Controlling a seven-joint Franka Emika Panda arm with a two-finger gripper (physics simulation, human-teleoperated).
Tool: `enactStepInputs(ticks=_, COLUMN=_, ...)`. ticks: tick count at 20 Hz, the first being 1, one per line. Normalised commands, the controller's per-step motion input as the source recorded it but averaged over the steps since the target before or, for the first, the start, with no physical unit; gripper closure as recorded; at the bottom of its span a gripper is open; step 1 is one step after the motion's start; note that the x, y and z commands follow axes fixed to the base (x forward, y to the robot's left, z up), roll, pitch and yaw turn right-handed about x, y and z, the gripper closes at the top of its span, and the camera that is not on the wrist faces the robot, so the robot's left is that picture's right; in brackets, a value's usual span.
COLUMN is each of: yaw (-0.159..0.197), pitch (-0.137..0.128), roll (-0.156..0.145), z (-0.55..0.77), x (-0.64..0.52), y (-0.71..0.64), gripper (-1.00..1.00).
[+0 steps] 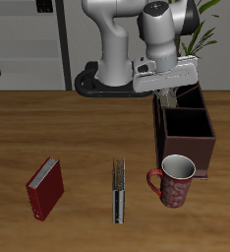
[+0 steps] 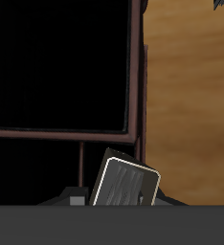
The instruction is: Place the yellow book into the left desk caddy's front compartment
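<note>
Yellow book (image 2: 126, 184) sits in gripper (image 1: 169, 99) (above left desk caddy (image 1: 186, 137)).

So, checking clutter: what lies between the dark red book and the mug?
A thin striped book, between the dark red book and the mug; the exterior view shows it.

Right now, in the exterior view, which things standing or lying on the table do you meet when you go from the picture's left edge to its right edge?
Dark red book → thin dark striped book → red patterned mug → left desk caddy.
</note>
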Motion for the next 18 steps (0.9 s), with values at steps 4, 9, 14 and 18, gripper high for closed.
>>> enactStepInputs(ticks=4, yaw=0.008, pitch=0.026, roll=0.036, z=-0.27, x=-0.04, y=0.16, gripper=1.00)
enactStepInputs(ticks=9, yaw=0.003, pitch=0.020, roll=0.035, z=-0.18, x=-0.04, y=0.17, gripper=1.00)
enactStepInputs(ticks=14, yaw=0.023, pitch=0.043, roll=0.003, z=-0.21, x=0.02, y=0.07, gripper=1.00)
enactStepInputs(ticks=18, yaw=-0.026, pitch=0.028, roll=-0.017, z=-0.04, x=0.01, y=-0.09, gripper=-1.00)
